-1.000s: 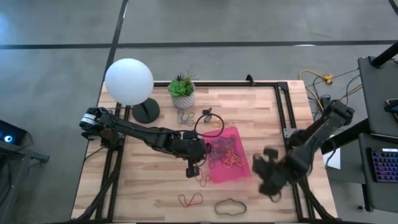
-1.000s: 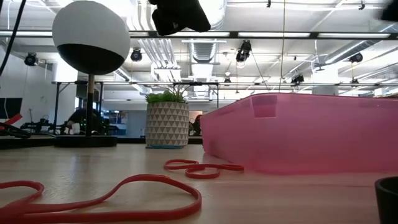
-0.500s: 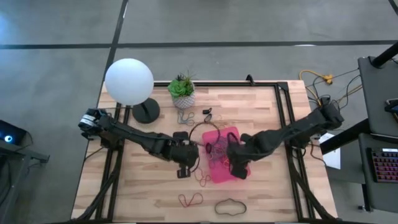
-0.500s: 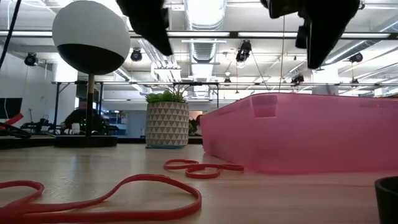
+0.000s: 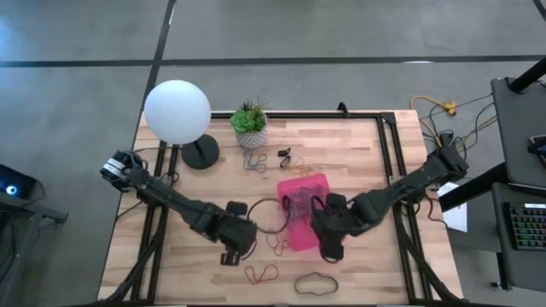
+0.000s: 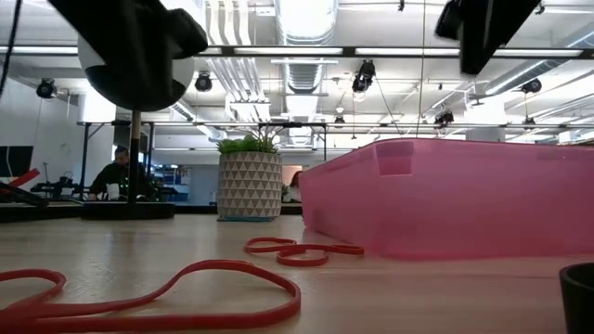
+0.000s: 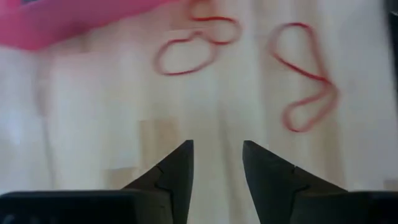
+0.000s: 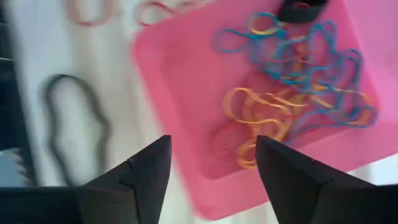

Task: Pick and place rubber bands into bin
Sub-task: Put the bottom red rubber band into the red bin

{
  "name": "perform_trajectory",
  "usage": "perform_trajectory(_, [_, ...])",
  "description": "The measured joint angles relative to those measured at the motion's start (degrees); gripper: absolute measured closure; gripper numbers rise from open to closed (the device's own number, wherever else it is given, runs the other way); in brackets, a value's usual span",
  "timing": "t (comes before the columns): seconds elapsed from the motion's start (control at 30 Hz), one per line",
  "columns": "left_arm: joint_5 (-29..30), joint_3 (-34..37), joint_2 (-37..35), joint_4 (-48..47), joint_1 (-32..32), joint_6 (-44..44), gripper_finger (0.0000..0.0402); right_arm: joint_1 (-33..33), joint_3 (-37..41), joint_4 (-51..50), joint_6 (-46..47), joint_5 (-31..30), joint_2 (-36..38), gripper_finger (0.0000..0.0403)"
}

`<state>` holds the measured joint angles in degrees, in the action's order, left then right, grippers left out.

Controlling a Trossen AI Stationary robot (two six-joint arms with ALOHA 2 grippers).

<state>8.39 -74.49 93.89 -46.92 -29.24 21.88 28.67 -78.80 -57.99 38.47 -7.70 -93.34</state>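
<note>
The pink bin (image 5: 300, 223) stands mid-table and holds several blue and yellow rubber bands (image 8: 283, 81). My left gripper (image 7: 217, 155) hovers open over bare wood to the left of the bin (image 5: 230, 254), with two red bands (image 7: 186, 53) lying flat ahead of it. My right gripper (image 8: 211, 162) hovers open above the bin's near edge (image 5: 328, 247), nothing between its fingers. A black band (image 8: 74, 118) lies on the table near the front edge (image 5: 316, 282).
A white globe lamp (image 5: 177, 111) and a potted plant (image 5: 251, 126) stand at the far left, with a few more bands (image 5: 253, 160) beside the pot. The black loop (image 5: 269, 213) by the bin's left side is my left gripper's cable. In the low view the red bands (image 6: 158, 295) lie in front of the bin (image 6: 455, 199).
My left gripper has gone from the bin's left rim toward the table's near left, over bare wood. My right gripper has swung in from just right of the bin to over its near right part.
</note>
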Motion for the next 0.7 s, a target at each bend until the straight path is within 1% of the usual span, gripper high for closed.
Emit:
perform_trajectory(0.07, [0.11,0.11,0.37,1.55,-2.91,-1.28,0.0279,2.55,-0.61,0.0,3.27,-0.01,0.07,0.0184])
perform_trajectory(0.17, [-0.14,0.62,1.65,7.11,-7.97,-3.83,0.0279,6.36,-0.64,-0.05,8.71,0.03,-0.59,0.0184])
perform_trajectory(0.23, [-0.31,1.24,2.85,12.15,-11.04,-4.53,0.0279,8.59,-0.43,-0.13,11.75,-0.07,-1.1,0.0184])
perform_trajectory(0.33, [-0.09,2.73,4.59,19.82,-14.27,-4.57,0.0279,11.45,-0.25,-0.82,13.52,-0.55,-1.74,0.0184])
perform_trajectory(0.43, [1.8,3.53,7.28,25.46,-15.49,-2.46,0.0279,13.18,-0.25,-1.23,13.42,-1.64,-2.18,0.0183])
perform_trajectory(0.5, [4.25,2.99,9.67,28.0,-15.39,-0.97,0.0279,13.8,-0.25,-1.85,13.52,-2.77,-2.4,0.0183])
perform_trajectory(0.57, [6.99,1.84,12.45,28.98,-15.05,-1.37,0.0279,14.29,-0.22,-1.8,13.59,-3.1,-2.43,0.0183])
perform_trajectory(0.63, [7.39,0.54,15.18,28.94,-14.5,-2.73,0.0279,14.64,-0.22,-1.78,13.6,-3.34,-2.43,0.0183])
perform_trajectory(0.7, [6.44,-0.36,17.45,28.64,-13.78,-2.59,0.0279,15.16,-0.18,-1.8,13.86,-4.32,-2.43,0.0183])
